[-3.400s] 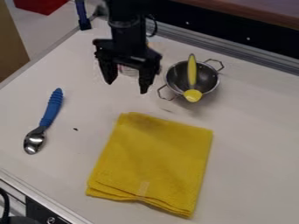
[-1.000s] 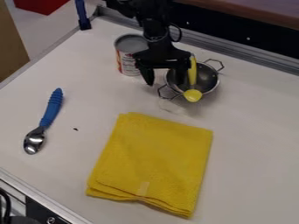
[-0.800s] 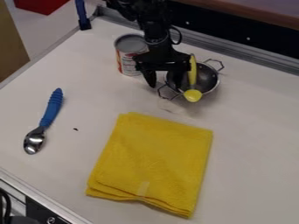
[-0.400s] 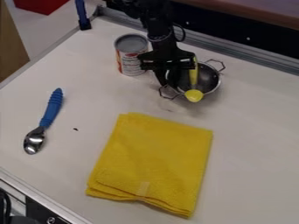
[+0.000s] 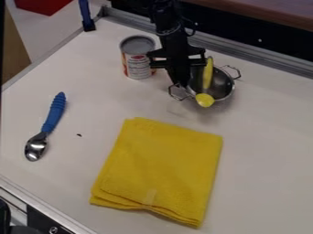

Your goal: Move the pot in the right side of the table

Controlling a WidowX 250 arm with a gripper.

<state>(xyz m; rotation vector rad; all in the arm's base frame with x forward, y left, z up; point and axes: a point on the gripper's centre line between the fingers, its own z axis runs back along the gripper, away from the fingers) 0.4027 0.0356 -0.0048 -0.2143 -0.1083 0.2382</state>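
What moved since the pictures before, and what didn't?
The gripper went right in the picture to the pot and seems to have closed on its left rim. The pot shifted a little right, with the yellow spoon. The can, blue-handled spoon and yellow cloth stayed put.

Slanted downward view over table
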